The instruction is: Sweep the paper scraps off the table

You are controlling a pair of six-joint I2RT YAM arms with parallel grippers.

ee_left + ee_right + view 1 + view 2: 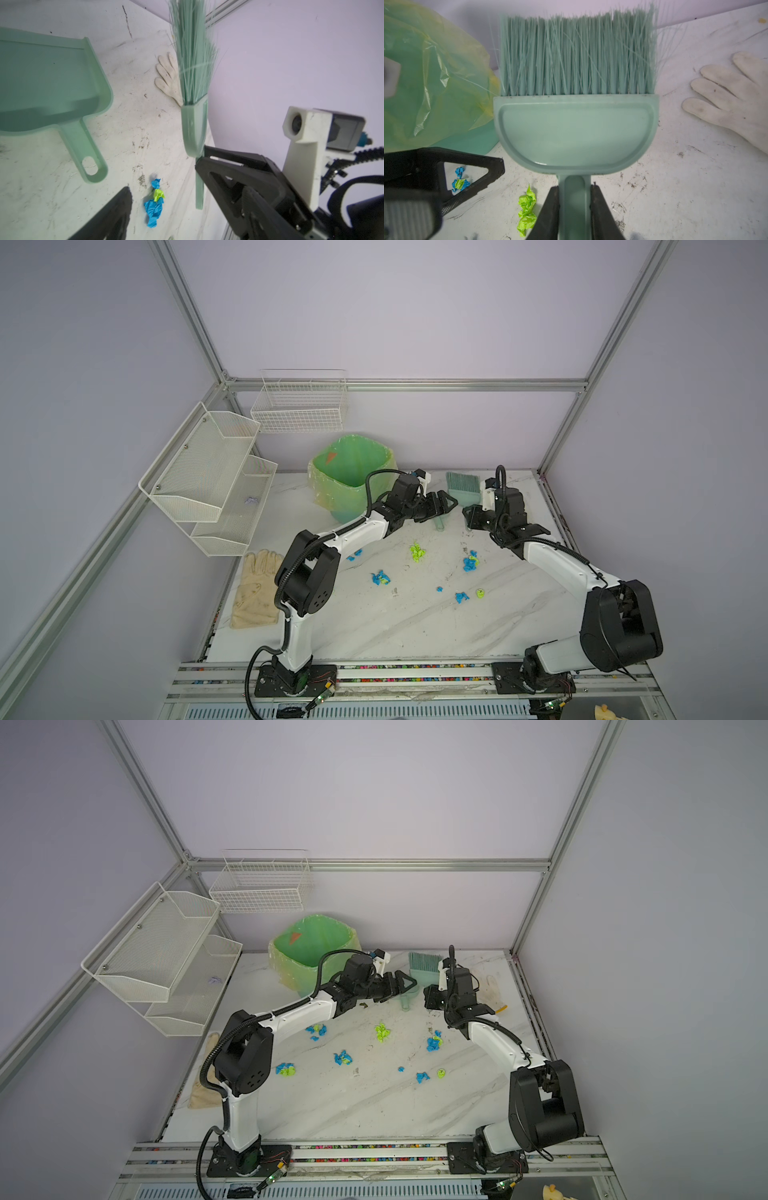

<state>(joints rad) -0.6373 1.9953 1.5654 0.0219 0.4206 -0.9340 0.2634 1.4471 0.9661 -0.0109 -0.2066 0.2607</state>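
Paper scraps (417,552) (433,1042), blue and yellow-green wads, lie scattered over the middle of the table (374,635). My right gripper (574,207) (471,512) is shut on the handle of a pale green brush (575,128) (462,483), whose bristles point toward the back wall. A yellow-green scrap (526,212) lies beside that handle. My left gripper (446,510) (405,990) stands open just left of the brush, over a pale green dustpan (47,83). In both top views only the dustpan handle (439,524) shows. Nothing sits between the left fingers (116,212); a blue and green scrap (154,203) lies near them.
A bin lined with a green bag (353,477) stands at the back, left of the grippers. One white glove (733,99) lies right of the brush, another (255,593) at the table's left edge. Wire racks (208,477) hang on the left wall.
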